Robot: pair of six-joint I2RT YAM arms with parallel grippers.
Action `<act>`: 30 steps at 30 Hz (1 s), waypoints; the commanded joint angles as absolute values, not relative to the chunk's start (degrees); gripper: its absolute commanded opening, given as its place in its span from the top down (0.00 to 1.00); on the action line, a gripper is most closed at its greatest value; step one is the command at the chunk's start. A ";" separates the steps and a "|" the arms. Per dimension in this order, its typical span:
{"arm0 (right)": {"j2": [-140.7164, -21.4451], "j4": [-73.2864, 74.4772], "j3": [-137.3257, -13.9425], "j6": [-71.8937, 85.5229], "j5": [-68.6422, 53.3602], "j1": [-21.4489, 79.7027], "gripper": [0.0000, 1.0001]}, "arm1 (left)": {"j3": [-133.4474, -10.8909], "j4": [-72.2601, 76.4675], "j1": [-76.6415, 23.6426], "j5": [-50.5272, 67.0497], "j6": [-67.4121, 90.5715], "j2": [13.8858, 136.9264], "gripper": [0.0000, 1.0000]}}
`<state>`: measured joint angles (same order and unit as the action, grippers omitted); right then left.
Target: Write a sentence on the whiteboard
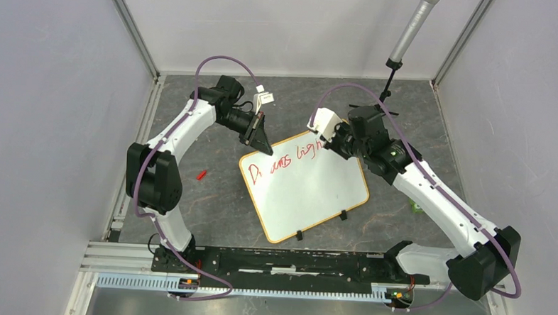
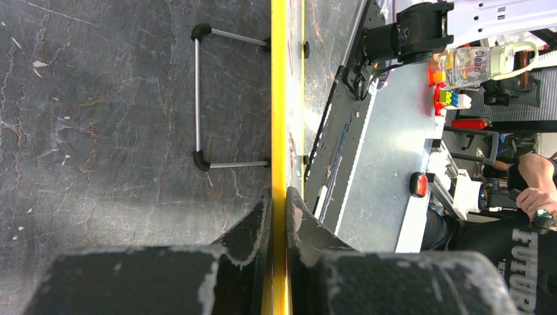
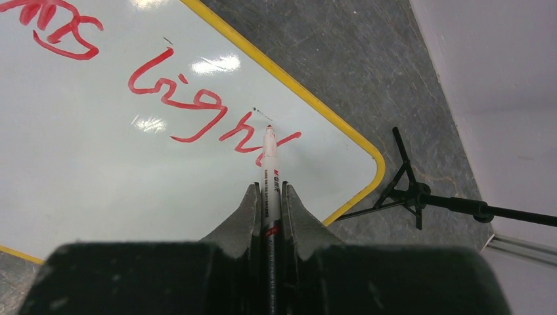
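The whiteboard (image 1: 310, 198) lies tilted on the dark table, with a yellow rim and two black clips on its near edge. Red handwriting (image 1: 290, 160) runs along its far edge and reads "Dreams ligh" plus a part stroke; "ligh" shows close up in the right wrist view (image 3: 190, 98). My left gripper (image 1: 262, 144) is shut on the board's far left rim, seen edge-on in the left wrist view (image 2: 279, 98), with one finger on each side (image 2: 279, 200). My right gripper (image 1: 325, 136) is shut on a red marker (image 3: 270, 174). The marker's tip touches the board at the last stroke.
A small red marker cap (image 1: 201, 175) lies on the table left of the board. A black tripod stand (image 1: 388, 88) rises at the back right, close to the board's far right corner (image 3: 407, 190). Grey walls close in both sides. The arms' base rail (image 1: 286, 261) runs along the near edge.
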<state>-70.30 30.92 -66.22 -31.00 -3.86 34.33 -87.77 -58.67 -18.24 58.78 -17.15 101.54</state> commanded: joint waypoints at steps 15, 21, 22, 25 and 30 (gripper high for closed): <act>-71.29 28.73 -64.82 -32.78 -1.87 32.36 1.00 | -87.27 -60.04 -20.34 55.90 -20.85 102.92 0.98; -70.52 29.79 -64.67 -33.70 -1.59 30.78 1.00 | -87.19 -60.03 -20.39 55.81 -20.91 102.99 0.98; -70.36 29.90 -64.63 -33.83 -1.51 30.47 1.00 | -87.19 -60.07 -20.38 55.81 -20.91 102.99 0.98; -70.15 30.06 -64.67 -34.13 -1.74 29.72 1.00 | -87.28 -60.08 -20.38 55.90 -20.91 103.11 0.98; -70.41 31.04 -66.67 -33.85 -3.49 29.71 1.00 | -87.54 -60.03 -20.39 55.90 -20.83 103.26 0.98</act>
<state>-70.76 30.52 -65.65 -33.34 -2.81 29.98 -87.77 -58.63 -18.24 58.61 -17.15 101.54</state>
